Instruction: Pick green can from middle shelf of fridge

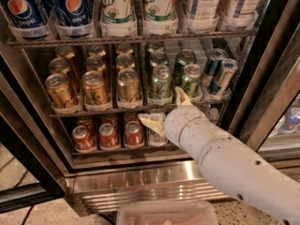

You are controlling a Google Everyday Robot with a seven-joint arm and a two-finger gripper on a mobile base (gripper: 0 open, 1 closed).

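Observation:
Several green cans stand in two lanes on the middle shelf (93,111) of the fridge (140,184). The front ones are a left green can (161,82) and a right green can (191,78). My gripper (167,109) is at the shelf's front edge, just below and between these two cans. It is open and empty. One pale finger (151,123) points left below the shelf. The other finger (182,96) points up in front of the right can's base. My white arm (225,163) comes in from the lower right.
Gold-orange cans (94,87) fill the shelf's left lanes and slim blue-and-silver cans (224,76) its right. Pepsi and 7UP bottles (117,8) stand above, red cans (108,135) below. The dark door frame (262,102) is at right. A clear tray (166,213) lies at the bottom.

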